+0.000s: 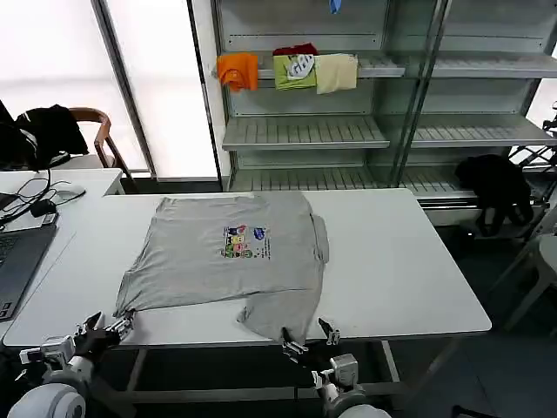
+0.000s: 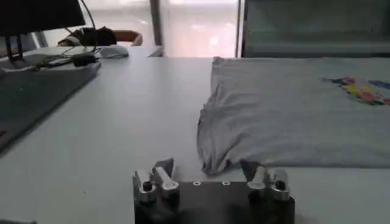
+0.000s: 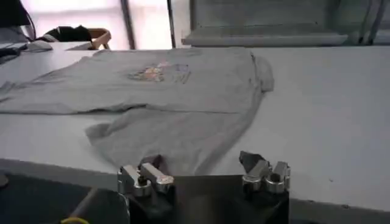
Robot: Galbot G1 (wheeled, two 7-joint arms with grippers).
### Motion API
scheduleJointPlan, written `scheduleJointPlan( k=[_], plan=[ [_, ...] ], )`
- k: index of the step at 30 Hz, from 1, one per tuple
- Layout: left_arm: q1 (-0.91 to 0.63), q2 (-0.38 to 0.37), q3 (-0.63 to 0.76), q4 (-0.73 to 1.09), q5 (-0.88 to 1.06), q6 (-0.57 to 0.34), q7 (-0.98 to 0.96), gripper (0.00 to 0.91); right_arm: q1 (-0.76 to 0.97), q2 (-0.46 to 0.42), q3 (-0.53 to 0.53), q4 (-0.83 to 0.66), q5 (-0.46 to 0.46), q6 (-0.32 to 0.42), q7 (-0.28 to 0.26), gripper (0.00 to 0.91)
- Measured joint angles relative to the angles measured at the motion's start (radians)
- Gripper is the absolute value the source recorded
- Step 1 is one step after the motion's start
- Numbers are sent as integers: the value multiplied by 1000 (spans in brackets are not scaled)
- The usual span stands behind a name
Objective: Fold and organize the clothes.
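The left gripper [image 1: 111,328] hovers at the near edge of the white table [image 1: 409,261] with its fingers [image 2: 163,173] spread apart and the bunched sleeve corner of the light grey T-shirt [image 1: 228,257] between them, close to the fingertips. To that gripper's outer side bare tabletop runs to a dark laptop [image 1: 16,261] and a tangle of cables [image 1: 35,205]. The right gripper [image 1: 306,340] sits at the same near edge, jaws likewise parted, right at the folded-over lower flap of the shirt [image 3: 177,137], which reaches up to the table edge between its fingers. Beyond that gripper's outer side a wide stretch of bare table extends to the far corner. The shirt lies flat across the middle of the table between the two grippers and ahead of them, chest print [image 1: 245,241] facing up; the print is multicoloured, its lettering too small to read. Behind the table stands a metal shelf rack [image 1: 305,131] holding orange, green and cream folded garments [image 1: 296,70].
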Motion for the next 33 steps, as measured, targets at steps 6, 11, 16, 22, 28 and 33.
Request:
scheduleJointPlan(
  k=[6,11,16,22,28,33],
  plan=[
    [-12,-1,9,17,-5,-3,3,50,14,11,-6,-17,0,0,-2,151],
    [-16,-2,10,20,-11,-3,6,20,20,20,-12,-31,0,1,-6,0],
    [-14,-4,10,18,-13,-7,9,10,16,27,-15,-28,7,12,-2,0],
    [-17,-13,8,11,-23,-21,21,10,21,33,-7,-1,5,56,11,0],
    [-31,-23,10,-7,-50,-47,34,10,40,46,10,29,10,88,14,0],
    [-62,-34,19,-9,-76,-48,34,10,73,59,34,32,23,95,10,0]
  ],
)
